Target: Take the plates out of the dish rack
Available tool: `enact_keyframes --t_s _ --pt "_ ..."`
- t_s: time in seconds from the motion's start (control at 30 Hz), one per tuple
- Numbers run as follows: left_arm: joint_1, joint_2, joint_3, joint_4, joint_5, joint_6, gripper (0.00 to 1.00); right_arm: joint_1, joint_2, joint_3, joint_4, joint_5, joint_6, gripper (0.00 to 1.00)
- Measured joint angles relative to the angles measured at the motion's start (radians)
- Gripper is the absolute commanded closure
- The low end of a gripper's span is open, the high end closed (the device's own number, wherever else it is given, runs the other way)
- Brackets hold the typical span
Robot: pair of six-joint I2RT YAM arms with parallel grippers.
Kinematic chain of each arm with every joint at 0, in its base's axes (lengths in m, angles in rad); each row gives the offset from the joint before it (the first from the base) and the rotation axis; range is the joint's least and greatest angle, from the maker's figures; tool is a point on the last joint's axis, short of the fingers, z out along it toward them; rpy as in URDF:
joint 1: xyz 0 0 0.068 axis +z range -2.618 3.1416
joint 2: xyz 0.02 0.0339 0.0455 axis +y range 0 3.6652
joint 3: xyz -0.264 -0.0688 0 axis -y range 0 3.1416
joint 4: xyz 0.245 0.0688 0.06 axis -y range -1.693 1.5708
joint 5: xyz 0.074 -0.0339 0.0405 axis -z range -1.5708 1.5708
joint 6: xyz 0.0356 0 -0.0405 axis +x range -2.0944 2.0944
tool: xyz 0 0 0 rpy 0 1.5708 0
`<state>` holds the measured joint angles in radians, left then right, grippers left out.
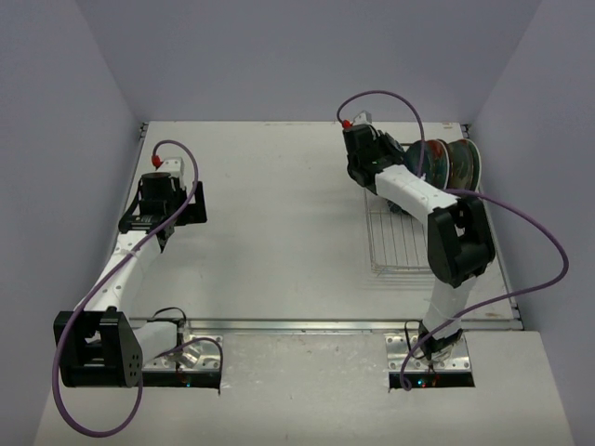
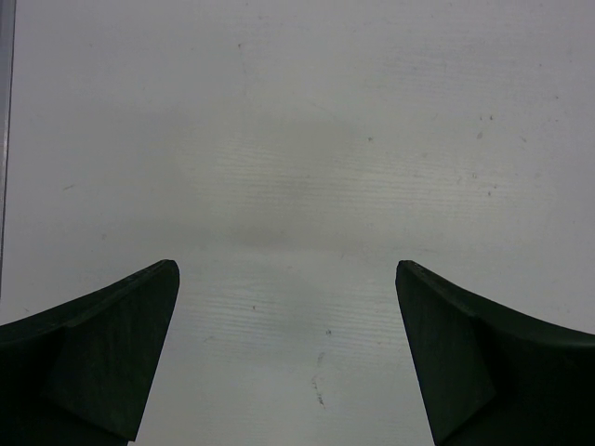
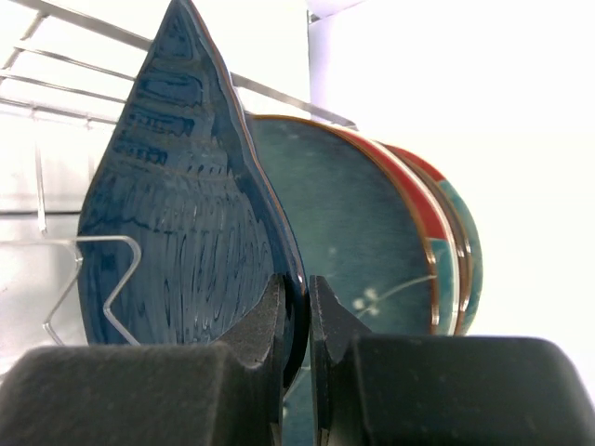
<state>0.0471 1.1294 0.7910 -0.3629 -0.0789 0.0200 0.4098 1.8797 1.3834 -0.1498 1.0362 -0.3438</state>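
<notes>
The silver wire dish rack (image 1: 402,243) stands at the right of the table. Several plates stand upright at its far end (image 1: 446,163). In the right wrist view the nearest one is a dark blue plate (image 3: 181,223) with pale streaks; behind it stand a teal plate (image 3: 349,218) and red-rimmed plates (image 3: 423,209). My right gripper (image 3: 297,302) is shut on the rim of the dark blue plate, one finger on each face; it also shows in the top view (image 1: 400,153). My left gripper (image 2: 286,279) is open and empty above bare table, at the far left in the top view (image 1: 172,190).
The rack's near part (image 1: 395,251) holds no plates. Rack wires (image 3: 56,279) show left of the blue plate. Purple cables (image 1: 548,242) loop over both arms. Grey walls close in the table on three sides.
</notes>
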Motion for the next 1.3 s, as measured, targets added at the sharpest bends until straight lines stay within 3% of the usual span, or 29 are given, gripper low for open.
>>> enact_keyframes --t_s 0.17,0.37,0.73,0.93,1.03,1.17,1.3 --pt "0.000 0.000 0.000 0.000 -0.008 0.000 0.00 -0.010 -0.030 -0.014 0.022 -0.014 -0.006 1.00" --pt "0.000 0.000 0.000 0.000 -0.010 0.000 0.00 -0.006 -0.071 -0.098 0.193 -0.015 -0.142 1.00" --pt "0.000 0.000 0.000 0.001 -0.010 0.000 0.00 0.071 -0.094 -0.124 0.800 0.041 -0.692 1.00" --pt "0.000 -0.029 -0.001 -0.001 0.020 0.008 0.00 0.094 -0.095 -0.125 0.930 0.093 -0.823 1.00" --pt "0.000 -0.097 -0.002 0.001 0.069 0.019 0.00 0.106 -0.103 -0.120 0.868 0.107 -0.779 1.00" --pt "0.000 -0.175 -0.001 0.012 0.147 0.025 0.00 0.127 -0.134 0.002 0.436 0.070 -0.429 1.00" --pt "0.000 -0.158 0.018 0.014 0.253 0.010 0.00 0.131 -0.146 0.186 -0.018 -0.051 -0.080 1.00"
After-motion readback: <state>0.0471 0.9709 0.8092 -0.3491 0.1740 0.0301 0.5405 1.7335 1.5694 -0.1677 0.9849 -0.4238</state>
